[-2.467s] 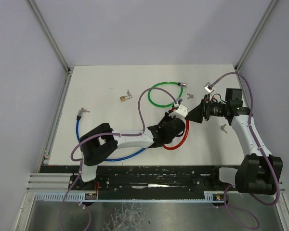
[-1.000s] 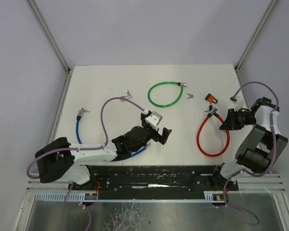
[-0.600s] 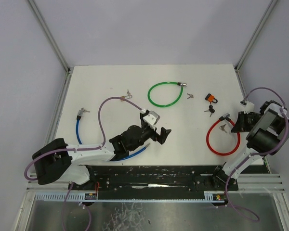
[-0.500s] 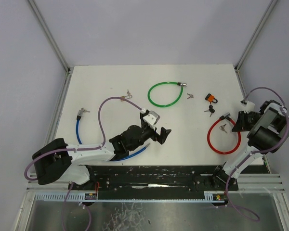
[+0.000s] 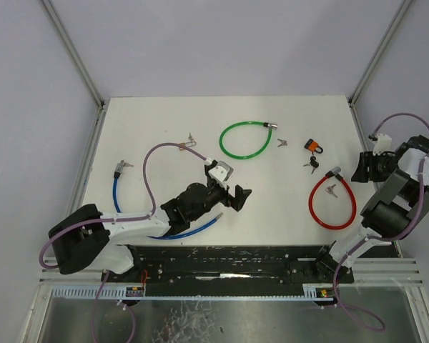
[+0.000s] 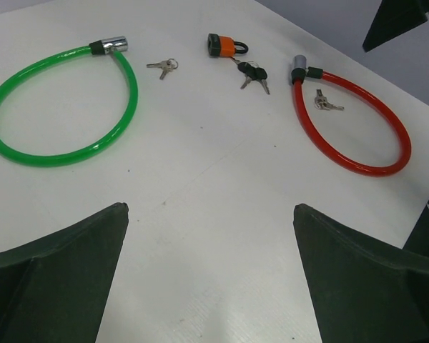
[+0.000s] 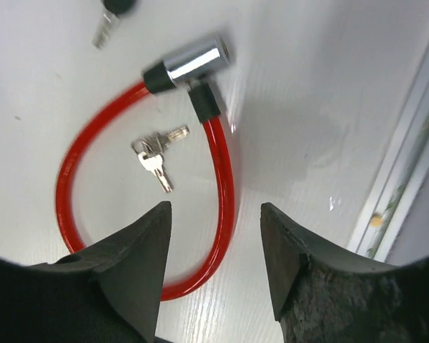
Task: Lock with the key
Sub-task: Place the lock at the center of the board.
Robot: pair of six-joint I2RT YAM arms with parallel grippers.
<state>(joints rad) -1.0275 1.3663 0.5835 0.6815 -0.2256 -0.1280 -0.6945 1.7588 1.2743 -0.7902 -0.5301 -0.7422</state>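
The red cable lock [image 5: 333,205] lies as a closed loop on the table's right side, its silver head [image 7: 193,61] at the far end. A small bunch of silver keys [image 7: 157,153] rests inside the loop, also visible from the left wrist [image 6: 327,103]. My right gripper [image 5: 367,166] hovers by the right table edge; in its wrist view the gripper [image 7: 214,205] is open, with the red cable [image 7: 222,179] on the table beneath, untouched. My left gripper [image 5: 232,188] stands open over bare table at centre, and its wrist view shows the gripper [image 6: 209,208] empty.
A green cable lock [image 5: 244,139] lies at the back centre with silver keys [image 5: 282,142] beside it. An orange padlock [image 5: 314,146] and black-headed keys [image 5: 312,164] sit left of the red loop. A blue cable lock [image 5: 116,191] lies at the left. The table's metal rail [image 7: 404,150] runs close to the right gripper.
My right gripper carried the red lock to the right, opened, let it go and pulled back toward the right edge. The left arm drew back to the left, rose a little, turned and opened its gripper.
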